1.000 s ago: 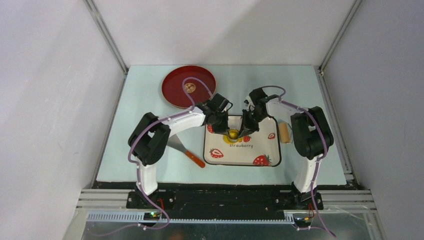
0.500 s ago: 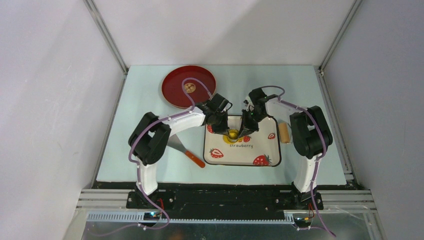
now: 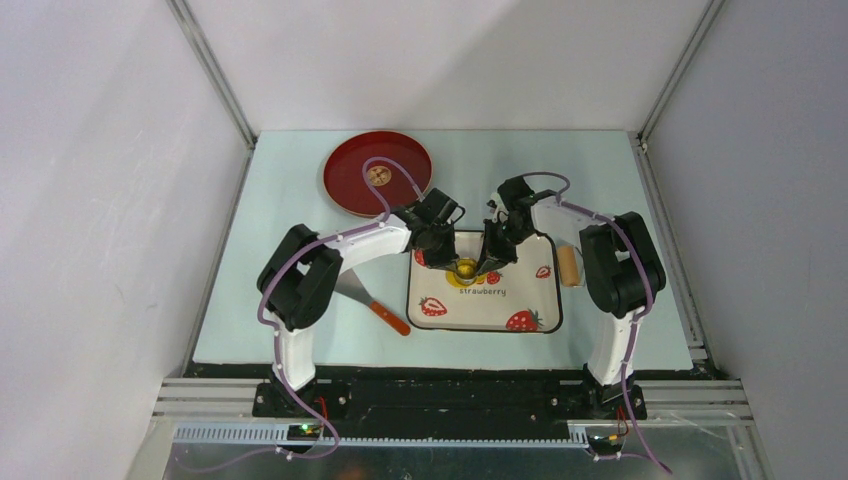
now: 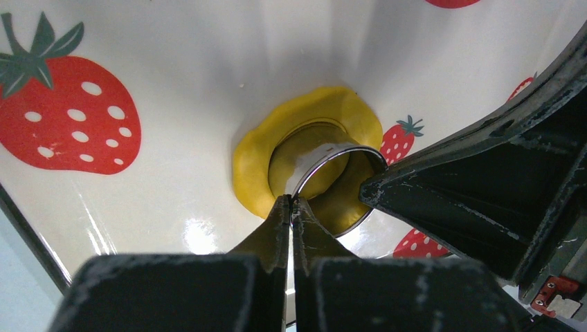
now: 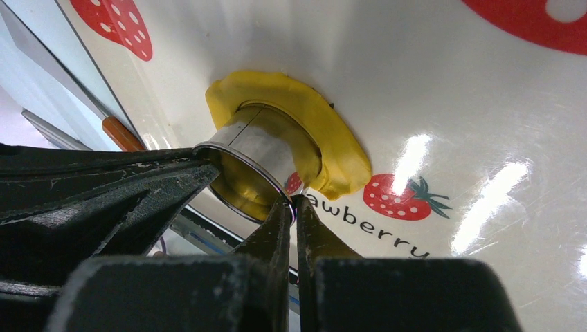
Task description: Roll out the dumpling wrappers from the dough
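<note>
The yellow dough (image 4: 253,166) lies as a flattened patch on the white strawberry tray (image 3: 520,295), left of centre. A metal ring cutter (image 4: 325,155) stands pressed into it, with dough showing inside and around the ring. My left gripper (image 4: 291,200) is shut on the cutter's near rim. My right gripper (image 5: 292,202) is shut on the opposite rim of the cutter (image 5: 259,149), above the dough (image 5: 332,138). In the top view both grippers, the left (image 3: 455,262) and the right (image 3: 482,265), meet over the dough (image 3: 466,272). No loose cut wrapper shows on the tray.
A red plate (image 3: 350,185) at the back left holds one small round tan piece (image 3: 378,175). A tan wooden roller (image 3: 568,266) lies just right of the tray. A metal spatula with an orange handle (image 3: 375,305) lies left of the tray.
</note>
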### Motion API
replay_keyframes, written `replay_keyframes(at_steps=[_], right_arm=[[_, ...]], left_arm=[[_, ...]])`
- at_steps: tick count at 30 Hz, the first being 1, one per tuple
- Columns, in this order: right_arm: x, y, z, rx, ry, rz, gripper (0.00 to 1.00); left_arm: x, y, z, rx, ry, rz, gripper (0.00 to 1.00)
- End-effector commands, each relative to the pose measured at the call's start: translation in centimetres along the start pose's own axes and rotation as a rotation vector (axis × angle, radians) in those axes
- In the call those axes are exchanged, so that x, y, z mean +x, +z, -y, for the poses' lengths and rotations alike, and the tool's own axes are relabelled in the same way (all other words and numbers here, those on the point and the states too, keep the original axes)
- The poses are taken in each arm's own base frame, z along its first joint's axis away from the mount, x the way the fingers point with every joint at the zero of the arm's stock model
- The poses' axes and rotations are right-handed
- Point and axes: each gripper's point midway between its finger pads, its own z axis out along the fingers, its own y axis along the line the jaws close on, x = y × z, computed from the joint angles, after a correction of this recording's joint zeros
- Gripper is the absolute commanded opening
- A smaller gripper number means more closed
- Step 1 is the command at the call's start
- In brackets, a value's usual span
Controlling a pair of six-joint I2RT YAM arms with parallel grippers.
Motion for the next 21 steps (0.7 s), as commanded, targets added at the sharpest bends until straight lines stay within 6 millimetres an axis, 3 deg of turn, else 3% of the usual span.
replay_keyframes(at_steps=[1, 9, 21], right_arm=[[2.0, 3.3, 3.2, 0.094, 0.009, -0.066, 0.00], [2.6, 3.8, 3.5, 0.080, 0.026, -0.080, 0.00], [3.9, 4.5, 5.5, 0.099, 0.076, -0.106, 0.00]], left_arm=[[2.5, 1.8, -3.1, -0.141, -0.015, -0.064, 0.00], [2.6, 1.7, -3.3, -0.161, -0.023, -0.062, 0.00], [2.9, 2.0, -3.6, -0.191, -0.029, -0.076, 0.00]])
